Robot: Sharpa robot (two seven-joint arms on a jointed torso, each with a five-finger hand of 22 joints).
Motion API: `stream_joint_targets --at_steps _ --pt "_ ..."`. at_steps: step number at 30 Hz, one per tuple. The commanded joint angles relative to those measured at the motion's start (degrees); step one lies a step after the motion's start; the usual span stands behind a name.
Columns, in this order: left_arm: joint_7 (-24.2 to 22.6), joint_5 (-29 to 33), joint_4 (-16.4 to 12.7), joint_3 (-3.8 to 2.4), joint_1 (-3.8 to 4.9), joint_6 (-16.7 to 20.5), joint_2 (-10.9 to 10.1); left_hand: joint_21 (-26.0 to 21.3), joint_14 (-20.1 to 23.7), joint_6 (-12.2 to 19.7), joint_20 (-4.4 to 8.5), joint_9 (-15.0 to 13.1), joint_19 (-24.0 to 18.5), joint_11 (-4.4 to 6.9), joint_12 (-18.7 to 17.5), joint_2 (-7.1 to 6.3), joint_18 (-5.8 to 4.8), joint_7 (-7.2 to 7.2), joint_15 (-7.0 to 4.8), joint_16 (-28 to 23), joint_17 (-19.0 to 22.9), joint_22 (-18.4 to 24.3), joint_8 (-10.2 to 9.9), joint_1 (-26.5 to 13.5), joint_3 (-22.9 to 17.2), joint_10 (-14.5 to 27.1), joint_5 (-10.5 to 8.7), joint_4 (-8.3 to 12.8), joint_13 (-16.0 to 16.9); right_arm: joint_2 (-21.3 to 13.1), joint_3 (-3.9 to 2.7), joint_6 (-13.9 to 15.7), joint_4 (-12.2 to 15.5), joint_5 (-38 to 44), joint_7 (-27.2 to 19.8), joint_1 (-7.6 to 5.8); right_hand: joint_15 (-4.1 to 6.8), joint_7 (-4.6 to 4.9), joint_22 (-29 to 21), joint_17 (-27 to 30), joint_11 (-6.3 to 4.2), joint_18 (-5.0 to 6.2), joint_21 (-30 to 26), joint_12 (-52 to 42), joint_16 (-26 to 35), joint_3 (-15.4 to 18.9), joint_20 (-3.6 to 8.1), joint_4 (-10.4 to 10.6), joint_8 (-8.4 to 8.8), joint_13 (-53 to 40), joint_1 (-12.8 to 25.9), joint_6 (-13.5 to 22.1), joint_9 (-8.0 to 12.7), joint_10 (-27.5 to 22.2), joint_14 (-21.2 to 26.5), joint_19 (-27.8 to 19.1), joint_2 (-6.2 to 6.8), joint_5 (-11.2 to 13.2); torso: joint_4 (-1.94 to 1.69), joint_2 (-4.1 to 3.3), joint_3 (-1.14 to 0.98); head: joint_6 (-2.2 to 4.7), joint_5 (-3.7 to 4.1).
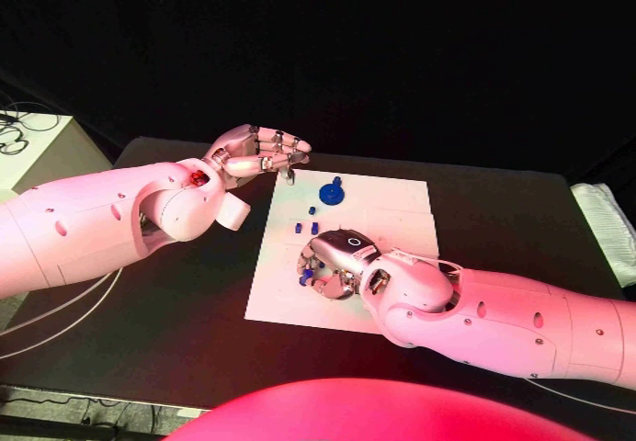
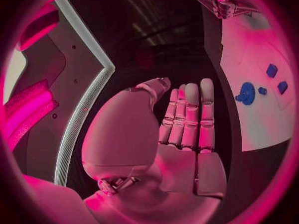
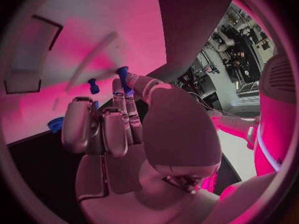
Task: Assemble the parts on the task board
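Right hand [image 1: 338, 262] low over the task board [image 1: 398, 207], fingers [image 3: 118, 92] pinching a small blue part [image 3: 122, 73], presumably for insertion; blue disc [image 1: 332, 193] just beyond; left hand [image 1: 258, 152] empty, fingers straight, parked clear.

I am looking over every surface for writing and finding none I can read: just a small white label and a ring-shaped mark are showing on the back of my right hand.
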State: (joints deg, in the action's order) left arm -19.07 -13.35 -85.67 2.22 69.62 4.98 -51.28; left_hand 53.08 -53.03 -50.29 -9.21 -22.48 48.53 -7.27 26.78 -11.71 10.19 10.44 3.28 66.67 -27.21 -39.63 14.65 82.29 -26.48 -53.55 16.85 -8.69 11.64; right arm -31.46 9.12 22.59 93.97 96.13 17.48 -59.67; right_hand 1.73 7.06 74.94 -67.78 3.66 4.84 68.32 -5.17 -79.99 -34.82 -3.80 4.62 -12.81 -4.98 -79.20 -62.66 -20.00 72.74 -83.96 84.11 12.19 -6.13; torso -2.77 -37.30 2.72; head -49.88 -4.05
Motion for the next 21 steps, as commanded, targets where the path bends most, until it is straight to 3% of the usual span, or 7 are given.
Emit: stream_joint_targets --at_steps 1,5,13,16,17,18,21 --pt "-0.2 0.32 -0.16 -0.05 0.02 -0.94 0.06 -0.27 -0.05 -0.27 -0.05 0.09 0.33 0.0 -0.17 -0.07 0.34 0.06 0.29 -0.32 -0.03 0.05 0.36 0.45 0.29 0.55 -0.08 -0.09 -0.05 0.22 0.23 -1.42 -0.16 0.84 -0.78 0.28 -1.01 0.57 4.48 0.74 0.41 -0.61 -2.74 1.38 0.4 0.38 -0.48 -0.19 1.37 0.62 2.81 2.73 -1.44 -2.49 -1.39 1.29 2.23 -0.01 0.05 0.04 0.0 -0.02 -0.06" --pt "-0.13 0.35 -0.17 -0.05 0.02 -1.05 0.04 -0.32 -0.05 -0.26 -0.06 0.11 0.37 -0.02 -0.17 -0.03 0.33 0.08 0.31 -0.35 -0.04 0.08 0.38 0.44 0.37 0.59 -0.08 -0.18 -0.08 0.18 0.28 -0.81 -0.34 0.7 -1.03 0.29 -1.73 1.06 2.68 3.57 1.21 0.08 -7.17 1.32 1.82 1.63 -1.16 -0.49 2.86 0.89 4.1 5.42 -0.89 -6.1 -0.03 -0.03 3.73 0.09 0.1 0.05 -0.01 -0.03 -0.09" --pt "-0.03 0.51 -0.17 -0.05 0.02 -1.19 0.01 -0.32 -0.05 -0.26 -0.06 0.11 0.37 -0.02 -0.17 -0.03 0.33 0.08 0.31 -0.35 -0.04 0.08 0.38 0.44 0.37 0.59 -0.08 -0.18 -0.08 -0.3 0.31 1.14 -0.3 0.6 -1.14 0.3 -2.31 1.49 0.1 8.1 1.83 1.13 -13.4 -0.3 3.83 6.02 -2.02 -1.14 4.33 0.77 3.82 7.65 -0.32 -11.14 2.35 -1.92 3.21 1.04 0.06 0.03 -0.05 0.06 -0.01" --pt "0.01 0.56 -0.15 -0.05 0.02 -1.25 0.01 -0.32 -0.05 -0.26 -0.06 0.11 0.37 -0.02 -0.17 -0.03 0.33 0.08 0.31 -0.35 -0.04 0.08 0.38 0.44 0.37 0.59 -0.08 -0.18 -0.08 -0.51 0.32 2.23 -0.14 0.53 -1.37 0.3 -2.86 1.43 -1.74 11.02 2.41 1.75 -17.6 -1.8 4.94 11.52 -2.56 -0.81 5.17 0.79 2.2 8.6 0.07 -15.02 3.98 -3.11 1.71 0.79 0.04 0.01 -0.06 0.05 0.0" --pt "0.02 0.57 -0.15 -0.05 0.02 -1.26 0.01 -0.32 -0.05 -0.26 -0.06 0.11 0.37 -0.02 -0.17 -0.03 0.33 0.08 0.31 -0.35 -0.04 0.08 0.38 0.44 0.37 0.59 -0.08 -0.18 -0.08 -0.6 0.32 2.68 -0.06 0.51 -1.47 0.3 -2.87 1.43 -1.78 11.1 2.43 1.76 -17.69 -1.97 4.94 11.91 -2.59 -0.75 5.23 0.78 2.08 8.66 0.1 -15.21 4.03 -3.13 1.64 0.78 0.03 0.02 -0.07 0.06 0.02" --pt "0.04 0.59 -0.13 -0.05 0.02 -1.28 0.01 -0.32 -0.05 -0.26 -0.06 0.11 0.37 -0.02 -0.17 -0.03 0.33 0.08 0.31 -0.35 -0.04 0.08 0.38 0.44 0.37 0.59 -0.08 -0.18 -0.08 -0.73 0.32 3.32 0.07 0.48 -1.61 0.3 -3.37 1.24 -2.58 12.37 2.75 2.07 -19.52 -3.39 5.23 15.81 -2.8 0.21 5.81 0.7 0.6 9.23 0.36 -17.31 4.88 -3.66 0.62 0.54 0.03 0.02 -0.08 0.09 0.03" --pt "0.07 0.63 -0.08 -0.04 0.02 -1.33 0.03 -0.32 -0.05 -0.26 -0.06 0.11 0.37 -0.02 -0.17 -0.03 0.33 0.08 0.31 -0.35 -0.04 0.08 0.38 0.44 0.37 0.59 -0.08 -0.18 -0.08 -1.44 0.31 5.81 0.82 0.18 -2.21 0.3 -3.67 1.49 -3.84 14.62 3.3 2.43 -22.34 -6.65 5.39 22.75 -3.36 4.3 7.15 0.47 -3.12 11.01 0.81 -21.24 6.15 -4.3 0.42 0.27 0.09 0.04 -0.08 0.23 0.09"
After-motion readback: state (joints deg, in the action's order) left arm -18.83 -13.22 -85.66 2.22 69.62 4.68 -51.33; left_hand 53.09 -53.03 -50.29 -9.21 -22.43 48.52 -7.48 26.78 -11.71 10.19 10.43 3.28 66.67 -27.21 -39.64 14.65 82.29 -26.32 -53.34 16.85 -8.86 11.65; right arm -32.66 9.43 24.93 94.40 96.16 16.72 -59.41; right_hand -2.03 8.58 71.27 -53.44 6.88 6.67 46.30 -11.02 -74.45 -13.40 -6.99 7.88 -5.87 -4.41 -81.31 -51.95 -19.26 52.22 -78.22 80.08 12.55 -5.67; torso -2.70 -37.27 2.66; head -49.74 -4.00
